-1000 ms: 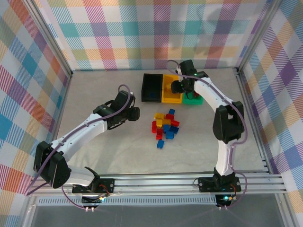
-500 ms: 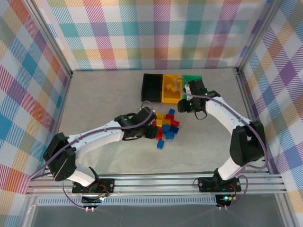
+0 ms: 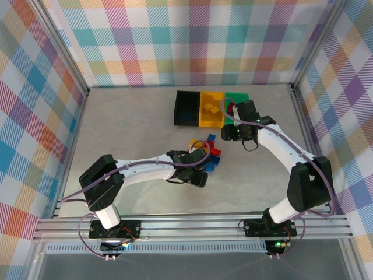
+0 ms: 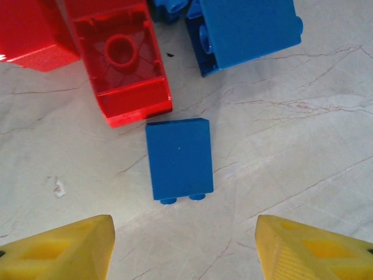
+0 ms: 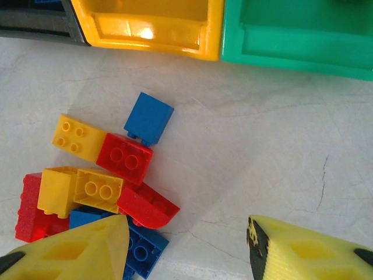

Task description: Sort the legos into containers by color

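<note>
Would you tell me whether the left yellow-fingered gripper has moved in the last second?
Yes. The left gripper went right and toward the arm bases, from left of the black plastic bin to the lego pile.

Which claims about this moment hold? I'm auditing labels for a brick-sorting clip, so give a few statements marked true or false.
1. The black plastic bin, yellow plastic bin and green plastic bin stand side by side in that order. True.
2. The left gripper is shut on the flat blue plastic brick. False: it is open, the brick lying untouched on the marbled table.
3. A see-through red plastic brick lies underside up beside that blue brick. True.
4. Every brick is binned. False: a mixed pile of bricks lies on the table.
5. The right gripper holds a yellow brick. False: it is open and empty.
</note>
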You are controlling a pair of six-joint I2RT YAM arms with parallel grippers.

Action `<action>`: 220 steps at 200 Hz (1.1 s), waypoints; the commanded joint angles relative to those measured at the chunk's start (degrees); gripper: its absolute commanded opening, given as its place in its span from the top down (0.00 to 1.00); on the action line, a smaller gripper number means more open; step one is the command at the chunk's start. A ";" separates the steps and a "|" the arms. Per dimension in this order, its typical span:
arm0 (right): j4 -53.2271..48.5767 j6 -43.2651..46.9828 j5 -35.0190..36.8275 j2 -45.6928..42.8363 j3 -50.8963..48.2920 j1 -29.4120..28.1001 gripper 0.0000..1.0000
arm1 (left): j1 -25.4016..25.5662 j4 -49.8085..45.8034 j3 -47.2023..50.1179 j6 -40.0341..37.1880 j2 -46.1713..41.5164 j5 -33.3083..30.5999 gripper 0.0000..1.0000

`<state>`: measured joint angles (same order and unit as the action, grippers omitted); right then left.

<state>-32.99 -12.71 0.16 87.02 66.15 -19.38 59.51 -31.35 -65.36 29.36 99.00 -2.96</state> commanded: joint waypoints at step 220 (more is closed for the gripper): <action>-2.60 -0.12 2.21 -11.69 -4.53 2.28 0.42 | 0.21 -6.17 -7.97 -0.14 7.85 -3.43 0.66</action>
<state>-34.61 -12.84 1.98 76.88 62.50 -17.56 59.51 -34.46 -72.93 29.15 109.01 -5.23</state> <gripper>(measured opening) 0.575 0.347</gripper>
